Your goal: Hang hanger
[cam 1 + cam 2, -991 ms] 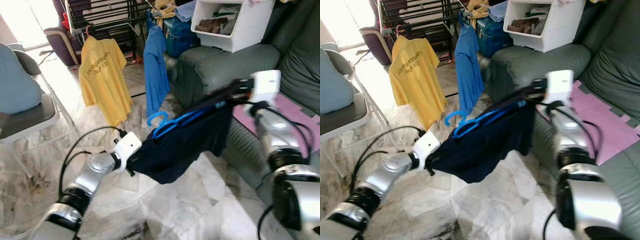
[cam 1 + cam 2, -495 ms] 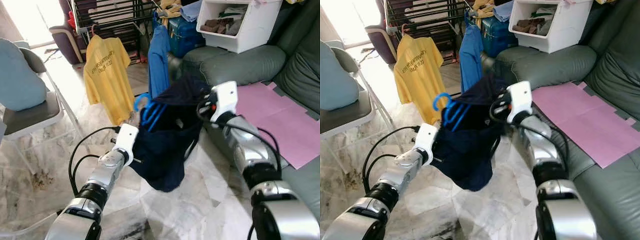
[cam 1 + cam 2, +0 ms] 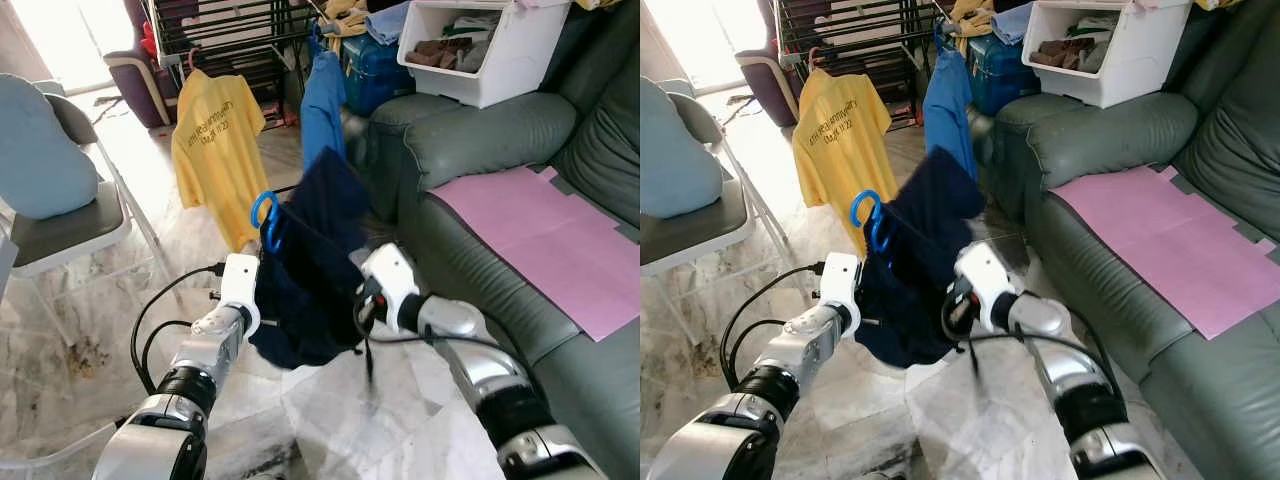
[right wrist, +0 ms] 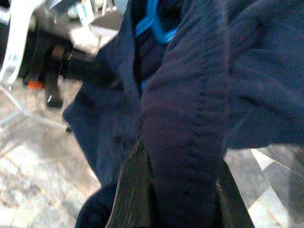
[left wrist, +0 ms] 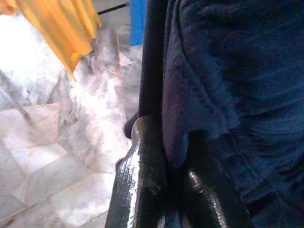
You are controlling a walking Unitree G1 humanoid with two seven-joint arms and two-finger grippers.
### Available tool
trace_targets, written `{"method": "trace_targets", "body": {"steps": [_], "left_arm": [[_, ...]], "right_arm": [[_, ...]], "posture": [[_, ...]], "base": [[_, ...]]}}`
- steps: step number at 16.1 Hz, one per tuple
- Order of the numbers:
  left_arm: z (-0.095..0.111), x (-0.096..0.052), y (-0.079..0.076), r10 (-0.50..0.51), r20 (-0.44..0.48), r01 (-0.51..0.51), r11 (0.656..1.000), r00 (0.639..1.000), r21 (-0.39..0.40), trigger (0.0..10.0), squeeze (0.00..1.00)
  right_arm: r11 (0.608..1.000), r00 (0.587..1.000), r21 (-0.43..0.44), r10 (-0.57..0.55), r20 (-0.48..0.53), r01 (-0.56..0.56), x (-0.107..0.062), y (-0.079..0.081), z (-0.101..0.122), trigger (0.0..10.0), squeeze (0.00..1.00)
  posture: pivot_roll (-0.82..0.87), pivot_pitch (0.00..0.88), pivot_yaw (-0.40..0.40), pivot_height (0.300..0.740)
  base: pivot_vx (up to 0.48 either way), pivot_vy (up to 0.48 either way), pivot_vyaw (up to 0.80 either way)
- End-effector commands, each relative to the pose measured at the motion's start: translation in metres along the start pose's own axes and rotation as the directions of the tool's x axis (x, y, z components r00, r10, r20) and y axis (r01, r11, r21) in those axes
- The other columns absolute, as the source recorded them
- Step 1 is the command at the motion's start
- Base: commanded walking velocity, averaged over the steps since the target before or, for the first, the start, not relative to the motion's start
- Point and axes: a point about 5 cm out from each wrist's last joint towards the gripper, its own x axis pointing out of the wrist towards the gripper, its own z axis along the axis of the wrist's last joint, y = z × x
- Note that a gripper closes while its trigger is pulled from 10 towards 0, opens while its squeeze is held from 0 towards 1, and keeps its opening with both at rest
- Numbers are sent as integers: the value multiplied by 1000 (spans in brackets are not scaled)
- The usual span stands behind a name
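A navy garment [image 3: 310, 270] hangs bunched on a blue hanger whose hook [image 3: 265, 215] sticks up at its left shoulder. My left gripper [image 5: 171, 142] is shut on the garment's lower left edge, with cloth pinched between its black fingers [image 5: 142, 180]. From the right, my right gripper [image 4: 180, 156] is shut on a fold of the same navy cloth, low on the garment's right side; the blue hanger [image 4: 152, 23] shows just beyond it. Both wrists, left [image 3: 240, 285] and right [image 3: 385, 280], sit close together in front of me above the marble floor.
A drying rack [image 3: 215, 30] stands ahead with a yellow shirt [image 3: 215, 140] and a blue shirt [image 3: 322, 100] hanging on it. A green sofa [image 3: 480, 140] with a pink mat [image 3: 540, 230] and a white bin [image 3: 480, 50] fills the right. A chair with a blue cushion [image 3: 45, 150] stands left.
My right arm swung from over the sofa down and left to the garment's lower side. The garment went from stretched wide to bunched and hanging. The hanger now stands more upright.
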Motion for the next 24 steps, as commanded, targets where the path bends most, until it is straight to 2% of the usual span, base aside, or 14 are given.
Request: {"method": "trace_targets", "body": {"steps": [1,2,3,6,10,12,13,15,16,18,19,20,23,24], "left_arm": [[20,0,15,69,56,-67,997,996,-32,0,0],[19,-1,18,76,48,-75,997,996,-20,0,0],[19,-2,23,100,47,-99,995,994,-21,0,0],[22,-4,34,167,50,-165,985,985,-46,0,0],[24,-5,39,180,62,-177,983,982,-52,0,0],[28,-7,39,102,101,-113,987,990,117,0,0],[27,-9,37,-20,86,0,976,996,218,0,0],[15,-16,42,-137,-26,134,888,990,440,0,0],[9,-19,49,-150,-90,175,852,985,494,0,0],[8,-26,62,-185,-155,241,792,970,561,0,0],[8,-27,64,-189,-164,250,779,968,575,0,0],[7,-29,65,-217,-200,295,731,955,615,0,0],[7,-27,53,-268,-229,352,667,936,657,0,0],[4,-26,44,-316,-249,398,622,915,674,0,0]], "right_arm": [[999,998,-36,-14,-66,12,-3,2,-10,10000,0],[993,992,-63,-100,-81,95,-6,-5,-12,10000,0],[987,985,-44,-160,-70,157,-7,-11,-12,10000,1000],[981,980,-41,-193,-38,192,-11,-12,-10,10000,1000],[992,998,-122,8,-61,-15,-17,8,-14,10000,1000],[988,999,-147,-42,26,45,-21,-6,0,10000,1000],[974,993,-197,-99,70,111,-27,-20,10,10000,1000],[956,989,-256,-131,64,143,-36,-34,12,10000,1000],[950,991,-283,-118,56,129,-41,-38,12,10000,1000],[932,999,-361,-39,19,43,-51,-42,13,10000,1000],[926,1000,-378,-15,4,16,-53,-42,12,10000,1000],[913,998,-402,52,-44,-66,-57,-39,10,10000,1000],[908,983,-382,143,-111,-175,-62,-39,4,10000,1000],[897,979,-398,148,-137,-192,-63,-42,3,10000,1000]], "posture": [[-136,0,83,740],[-135,0,83,740],[-135,0,83,740],[-133,0,85,740],[-137,0,83,740],[-137,0,82,740],[-137,0,84,740],[-131,0,88,740],[-130,0,90,740],[-133,0,94,740],[-133,0,93,740],[-132,0,94,740],[-135,0,96,740],[-137,0,96,740]], "base": [[0,0,0],[0,0,0],[0,0,0],[0,0,0],[0,0,0],[0,0,0],[0,0,0],[0,0,0],[0,0,0],[0,0,0],[0,0,0],[0,0,0],[0,0,0],[0,0,0]]}}
